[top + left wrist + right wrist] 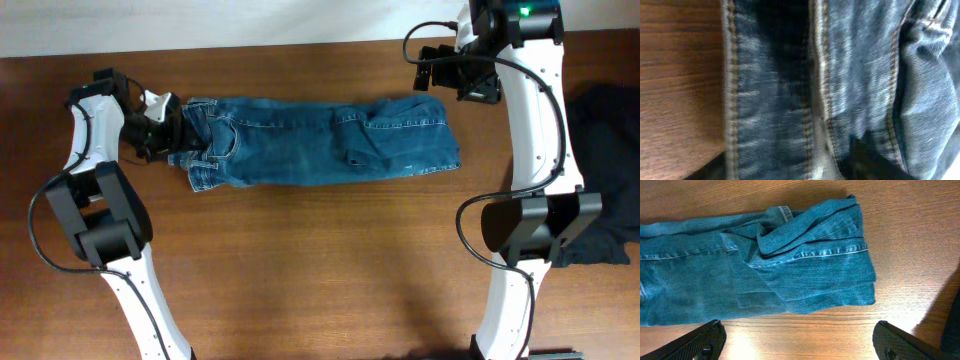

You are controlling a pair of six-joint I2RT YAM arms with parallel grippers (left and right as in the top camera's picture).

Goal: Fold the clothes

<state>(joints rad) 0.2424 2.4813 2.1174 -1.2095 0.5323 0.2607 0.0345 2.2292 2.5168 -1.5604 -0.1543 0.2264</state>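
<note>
Denim fills the left wrist view: the medium-blue denim jeans with pale stitched seams (850, 75) lie close under that camera, one hemmed edge running beside the brown wooden table (680, 75). Dark blurred shapes at the bottom edge hide part of the cloth. From above, the left gripper (170, 128) sits at the jeans' left end, but I cannot tell from either view whether its jaws are apart or clamped on fabric.

The right wrist view shows what that close-up cannot. The right gripper (797, 335) stands wide apart, its black fingers (700, 340) in the bottom corners with only bare wood between them. The folded, layered right end of the jeans lies just beyond them, untouched.

Only the overhead view takes in the whole. The jeans lie as one long band across the table's middle, between the two arms. A black soft fabric garment (605, 130) lies bunched at the right edge, well apart from the jeans and partly hidden behind the white right arm (540, 120)
</note>
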